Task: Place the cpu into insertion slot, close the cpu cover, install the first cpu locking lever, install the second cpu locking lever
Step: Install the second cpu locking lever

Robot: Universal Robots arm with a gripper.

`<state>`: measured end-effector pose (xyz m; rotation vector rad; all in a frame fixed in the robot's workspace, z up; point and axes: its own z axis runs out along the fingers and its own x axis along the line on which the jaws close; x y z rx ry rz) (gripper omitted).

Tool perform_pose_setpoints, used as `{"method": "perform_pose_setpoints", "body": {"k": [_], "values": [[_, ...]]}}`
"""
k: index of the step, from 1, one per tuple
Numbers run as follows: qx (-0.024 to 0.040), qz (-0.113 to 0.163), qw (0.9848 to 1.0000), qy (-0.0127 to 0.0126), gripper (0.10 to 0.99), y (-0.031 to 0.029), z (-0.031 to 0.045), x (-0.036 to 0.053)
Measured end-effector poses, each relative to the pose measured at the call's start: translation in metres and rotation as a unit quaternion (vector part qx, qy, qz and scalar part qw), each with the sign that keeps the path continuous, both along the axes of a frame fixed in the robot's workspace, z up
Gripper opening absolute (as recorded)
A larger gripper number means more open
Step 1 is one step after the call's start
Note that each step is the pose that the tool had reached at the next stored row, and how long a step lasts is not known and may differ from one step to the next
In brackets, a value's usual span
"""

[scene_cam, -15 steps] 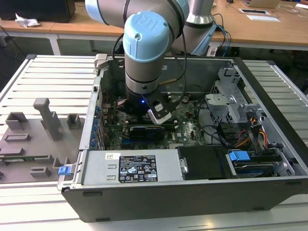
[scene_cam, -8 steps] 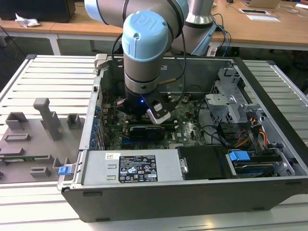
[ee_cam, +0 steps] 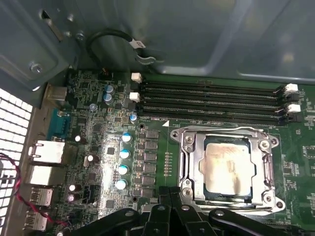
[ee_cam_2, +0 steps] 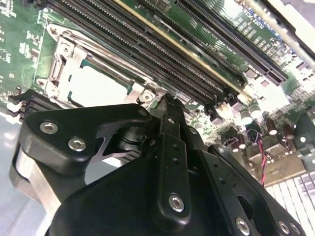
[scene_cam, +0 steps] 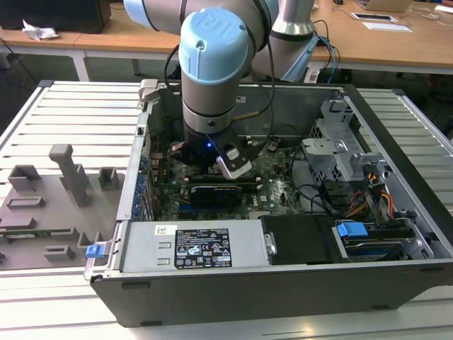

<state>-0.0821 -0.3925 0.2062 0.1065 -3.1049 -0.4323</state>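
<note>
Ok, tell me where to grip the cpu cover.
Probably by its outer rim on the side away from the memory slots, coming down from above. The cpu cover lies flat around the cpu, so its thin bars offer nothing to pinch across the face; only an outer edge could be caught. The gripper hangs near that side.

A Universal Robots arm (scene_cam: 212, 64) shows silver-grey tube segments joined by rounded light-blue caps, the nearest cap embossed with a raised mark. Black cables (scene_cam: 265, 85) trail along its lower segment, and a small blue light glows at the dark wrist section. A white-edged block is mounted beside the wrist. The gripper (ee_cam_2: 167, 110) is matt black, built of flat linkage plates fastened with round silver screws, below a silver-grey metal collar; its black links (ee_cam: 167, 216) appear in both wrist views.
</note>
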Motion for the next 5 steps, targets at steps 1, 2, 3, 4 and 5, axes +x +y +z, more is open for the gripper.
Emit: {"method": "perform_pose_setpoints", "body": {"k": [1, 2, 3, 4, 5], "values": [[0.0000, 0.000, 1.0000, 0.0000, 0.106, 0.0000, 0.0018, 0.0000], [0.0000, 0.000, 1.0000, 0.0000, 0.106, 0.0000, 0.0029, 0.0000], [0.0000, 0.000, 1.0000, 0.0000, 0.106, 0.0000, 0.0036, 0.0000], [0.0000, 0.000, 1.0000, 0.0000, 0.106, 0.0000, 0.0059, 0.0000], [0.0001, 0.000, 1.0000, -0.0001, 0.106, 0.0000, 0.0065, 0.0000]]}}
